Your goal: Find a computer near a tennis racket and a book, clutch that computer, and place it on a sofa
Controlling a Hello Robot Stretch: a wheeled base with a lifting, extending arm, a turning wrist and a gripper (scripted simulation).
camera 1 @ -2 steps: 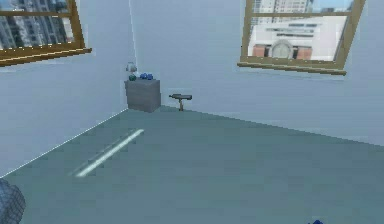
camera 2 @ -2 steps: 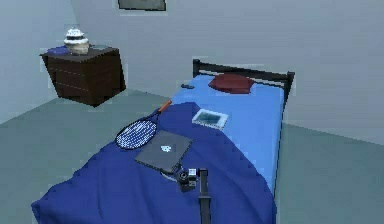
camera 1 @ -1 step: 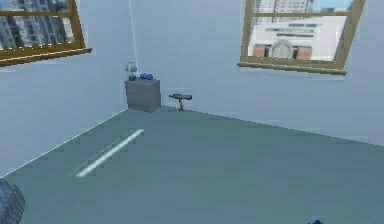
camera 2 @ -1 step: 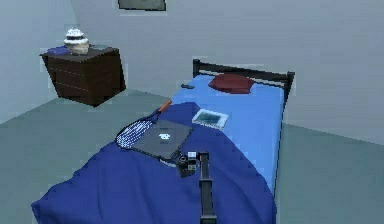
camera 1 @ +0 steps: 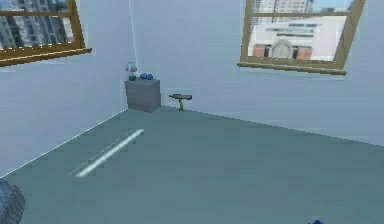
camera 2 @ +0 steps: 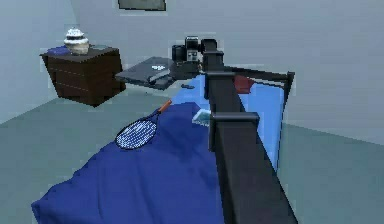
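From where I stand, the arm (camera 2: 240, 150) runs up over a bed (camera 2: 130, 180) with a blue cover. A tennis racket (camera 2: 140, 130) lies flat on that cover, at about eight o'clock from the arm's far end, with its reddish handle pointing towards the arm.

The gripper (camera 2: 188, 52) sits at the tip, at the right end of a dark flat laptop, the computer, which it holds up. Small dark things crowd behind it, so I cannot tell how its fingers are set. A little white logo shows on the laptop's lid at nine o'clock from the gripper.

A small pale flat thing (camera 2: 200, 118) rests on the bed against the arm's left side, and a red thing (camera 2: 243, 86) shows just right of the arm.

A wooden dresser (camera 2: 85, 75) stands at nine o'clock of the laptop, with a white ribbed thing (camera 2: 75, 40) on top.

Looking ahead, a grey cabinet (camera 1: 142, 94) stands in the room's corner with blue things (camera 1: 146, 76) on it. A small dark stemmed thing (camera 1: 180, 98) is on the floor at its three o'clock. Wood-framed windows (camera 1: 300, 35) hang on both walls.
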